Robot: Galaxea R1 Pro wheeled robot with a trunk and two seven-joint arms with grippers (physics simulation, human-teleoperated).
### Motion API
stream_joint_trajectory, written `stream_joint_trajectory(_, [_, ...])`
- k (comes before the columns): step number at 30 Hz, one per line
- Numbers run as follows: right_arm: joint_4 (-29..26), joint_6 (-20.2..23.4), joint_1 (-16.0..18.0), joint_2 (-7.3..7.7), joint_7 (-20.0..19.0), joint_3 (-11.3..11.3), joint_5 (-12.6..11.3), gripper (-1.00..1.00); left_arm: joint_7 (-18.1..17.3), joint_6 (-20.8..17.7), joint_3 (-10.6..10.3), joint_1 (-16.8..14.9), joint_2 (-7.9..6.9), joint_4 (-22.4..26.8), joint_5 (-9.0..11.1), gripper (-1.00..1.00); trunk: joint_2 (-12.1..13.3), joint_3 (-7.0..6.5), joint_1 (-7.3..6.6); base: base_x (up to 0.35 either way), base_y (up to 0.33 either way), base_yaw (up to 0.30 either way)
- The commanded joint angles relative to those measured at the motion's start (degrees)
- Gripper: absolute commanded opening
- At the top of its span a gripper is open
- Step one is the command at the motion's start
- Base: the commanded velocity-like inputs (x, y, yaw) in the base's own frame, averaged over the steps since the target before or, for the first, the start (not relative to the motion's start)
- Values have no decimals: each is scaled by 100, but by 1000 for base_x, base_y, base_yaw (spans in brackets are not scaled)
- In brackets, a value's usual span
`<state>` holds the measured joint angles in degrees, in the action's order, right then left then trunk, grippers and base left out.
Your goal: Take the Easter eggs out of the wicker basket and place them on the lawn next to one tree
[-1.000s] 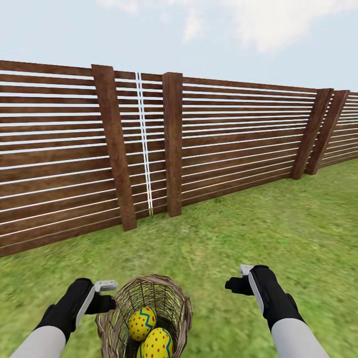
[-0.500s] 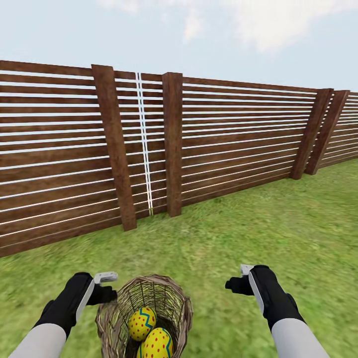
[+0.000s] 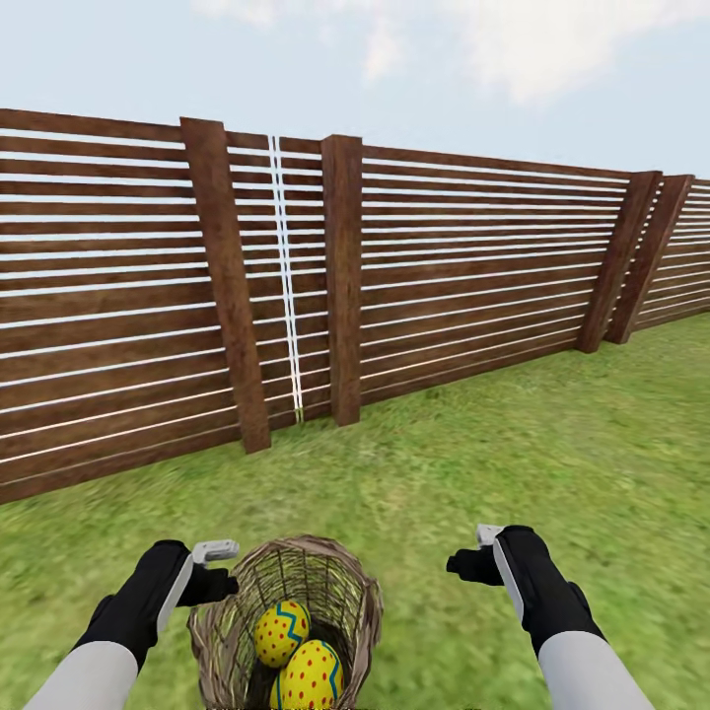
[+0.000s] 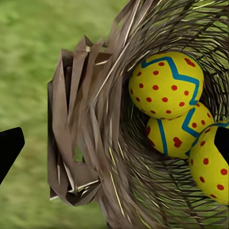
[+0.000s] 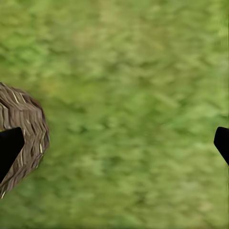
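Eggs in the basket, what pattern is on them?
Yellow eggs with red dots and blue zigzag bands, clearest in the left wrist view.

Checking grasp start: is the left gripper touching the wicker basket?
Cannot tell. In the head view the left gripper overlaps the wicker basket rim; no gap or contact shows plainly.

Fence: we saw brown slats between thick posts.
Ground: we saw green grass.
Sky: pale blue, cloudy.
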<state>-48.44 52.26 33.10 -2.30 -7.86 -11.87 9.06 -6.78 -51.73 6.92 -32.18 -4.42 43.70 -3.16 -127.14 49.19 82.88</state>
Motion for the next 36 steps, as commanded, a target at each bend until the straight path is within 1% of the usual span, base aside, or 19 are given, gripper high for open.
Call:
stream_joint_trajectory(1, [-7,20,4,-7,-54,-26,60,100,-45,-26,15,-3,2,1,-35,100,-44,24,22,0,0,0])
stream_joint_trajectory(32, [-7,14,4,-11,-58,-26,60,100,-53,-4,21,-2,-19,-45,-44,100,-1288,581,702,0,0,0])
stream_joint_trajectory(36, [-7,18,4,-16,-58,-26,60,100,-83,-4,16,-4,-19,-45,-36,100,-1288,581,702,0,0,0])
